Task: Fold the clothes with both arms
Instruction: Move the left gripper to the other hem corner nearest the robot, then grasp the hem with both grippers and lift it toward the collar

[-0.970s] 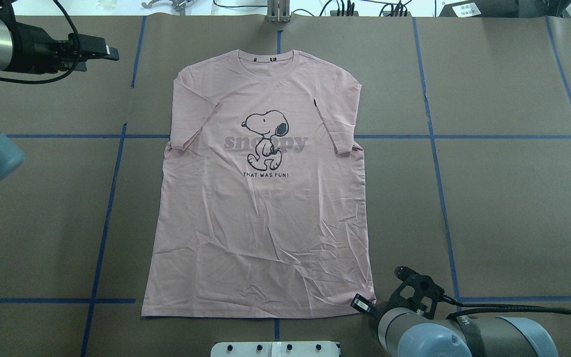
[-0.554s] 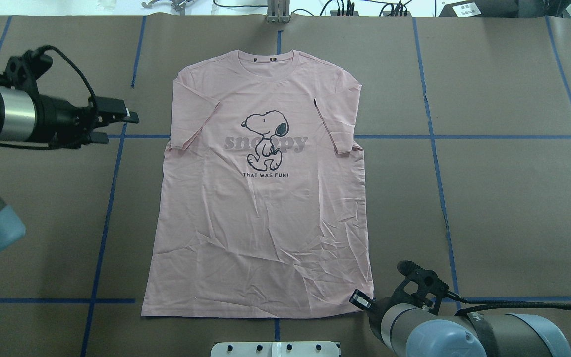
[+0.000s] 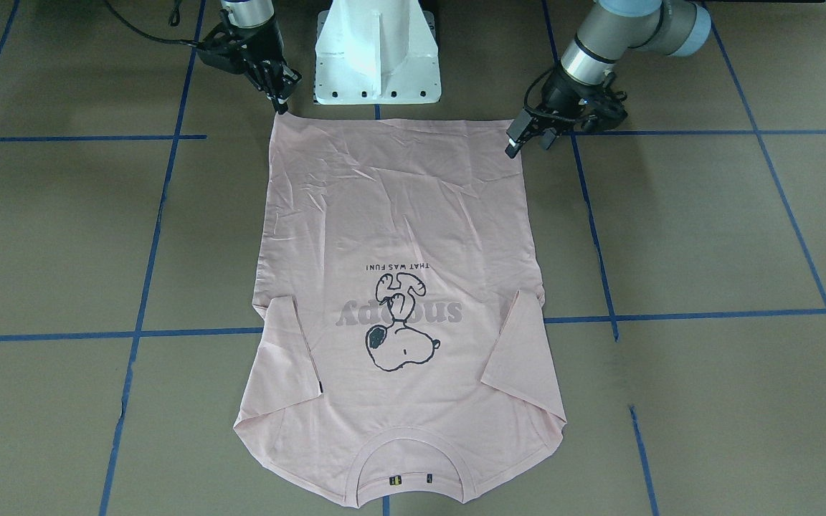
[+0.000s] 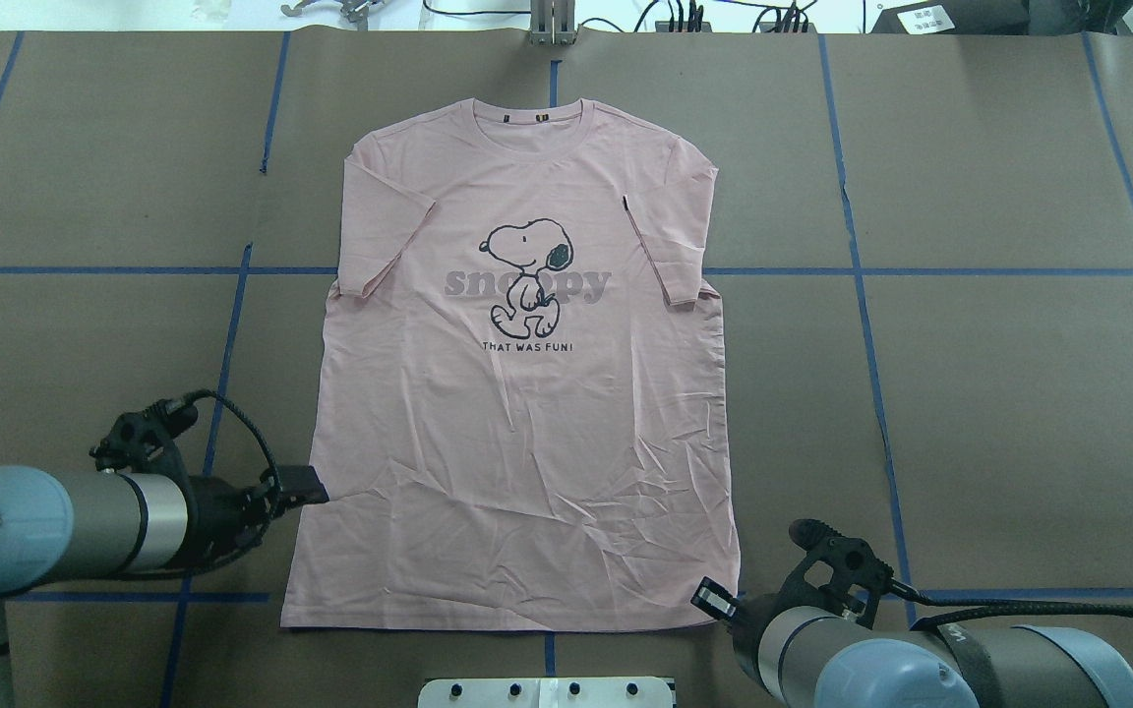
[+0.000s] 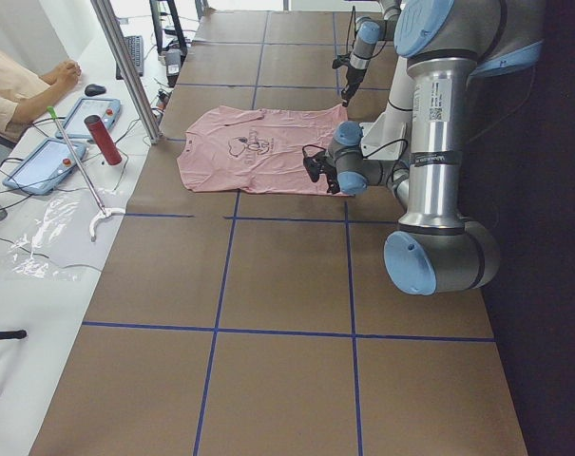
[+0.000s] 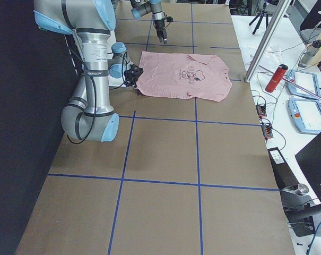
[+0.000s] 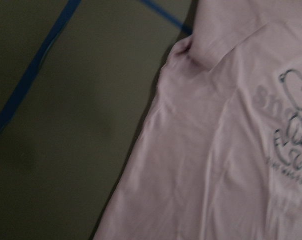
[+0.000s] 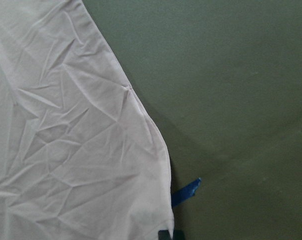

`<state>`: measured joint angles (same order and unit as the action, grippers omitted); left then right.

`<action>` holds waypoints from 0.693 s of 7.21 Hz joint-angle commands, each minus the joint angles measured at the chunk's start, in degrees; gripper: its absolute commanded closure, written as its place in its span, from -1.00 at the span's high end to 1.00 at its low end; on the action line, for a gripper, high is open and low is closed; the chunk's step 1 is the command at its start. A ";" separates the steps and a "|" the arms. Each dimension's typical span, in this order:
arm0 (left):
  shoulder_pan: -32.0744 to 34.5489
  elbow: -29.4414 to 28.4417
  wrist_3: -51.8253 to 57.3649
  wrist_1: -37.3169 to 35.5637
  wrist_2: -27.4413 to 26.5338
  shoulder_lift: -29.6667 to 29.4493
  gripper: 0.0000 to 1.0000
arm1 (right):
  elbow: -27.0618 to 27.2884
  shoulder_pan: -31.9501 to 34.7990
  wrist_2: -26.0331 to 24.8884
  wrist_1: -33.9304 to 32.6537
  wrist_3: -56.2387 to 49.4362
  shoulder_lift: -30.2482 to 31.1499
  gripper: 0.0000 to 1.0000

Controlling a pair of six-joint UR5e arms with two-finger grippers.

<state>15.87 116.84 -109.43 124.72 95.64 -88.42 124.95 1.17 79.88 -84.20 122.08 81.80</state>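
The clothes are one pale pink T-shirt with a cartoon dog print, lying flat and face up, collar at the far side. My left gripper hovers open just off the shirt's left side edge, a little above the hem corner. The left wrist view shows the shirt's side edge and sleeve, with no fingers in frame. My right gripper sits at the right hem corner. It is shut on the cloth. The right wrist view shows that wrinkled corner.
The brown table cover carries a grid of blue tape lines. The white pedestal base stands behind the hem. Across the table, a person sits at a side bench with tablets and a red bottle.
My left arm has swept from the far left, at collar level, back to the shirt's lower left edge. The right arm has barely moved and the shirt lies as before.
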 commanded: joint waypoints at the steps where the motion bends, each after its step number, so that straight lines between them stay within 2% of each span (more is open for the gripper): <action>1: -5.67 1.20 -4.03 -5.36 -1.33 0.27 0.75 | -0.06 -0.11 0.01 0.00 0.00 0.11 -1.00; 3: -7.78 0.85 -5.09 -6.68 -1.42 0.09 0.64 | -0.06 -0.11 0.01 0.00 0.00 0.02 -1.00; 4: -8.13 0.67 -5.09 -6.77 -1.42 0.09 0.51 | -0.14 -0.11 0.01 0.00 0.00 0.11 -1.00; 5: -8.22 0.67 -5.61 -6.77 -1.42 0.09 0.26 | -0.06 -0.11 -0.07 0.00 0.00 0.11 -1.00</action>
<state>8.02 117.60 -114.57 118.09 94.24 -88.32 124.86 1.06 79.88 -84.20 122.08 81.88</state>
